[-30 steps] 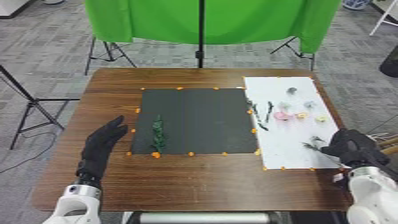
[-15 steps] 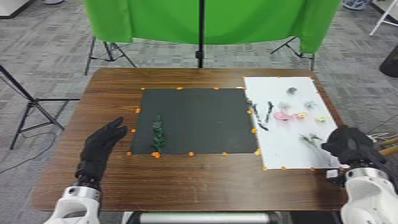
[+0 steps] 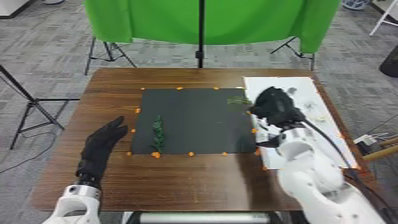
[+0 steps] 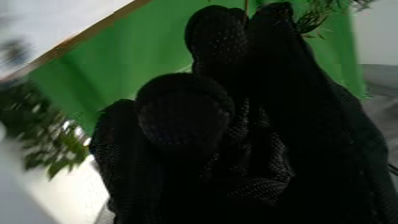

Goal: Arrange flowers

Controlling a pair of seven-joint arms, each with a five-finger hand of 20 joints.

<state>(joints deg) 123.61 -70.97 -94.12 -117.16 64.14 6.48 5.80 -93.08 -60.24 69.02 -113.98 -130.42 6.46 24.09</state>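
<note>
My right hand (image 3: 275,107) is over the white sheet's left part, its fingers curled around a green sprig (image 3: 238,100) that sticks out over the black mat's upper right corner. In the right wrist view, the hand (image 4: 191,112) pinches a thin stem (image 4: 246,5) between its tips, and feathery green leaves (image 4: 313,19) show beside them. A dark green leafy stem (image 3: 159,134) lies upright along the black mat's (image 3: 200,120) left side. Partly covered by the right arm, pale flowers (image 3: 311,106) lie on the sheet. My left hand (image 3: 107,136) hovers left of the mat, fingers straight.
The white sheet (image 3: 284,82) adjoins the mat's right edge on the wooden table (image 3: 178,182). Orange markers (image 3: 155,155) line the mat. Blurred foliage (image 4: 49,135) shows in the right wrist view. A green cloth (image 3: 249,25) hangs beyond the table.
My right hand has moved up and left from the sheet's right edge to its left part. A sprig now projects from it over the mat. The left hand has stayed still.
</note>
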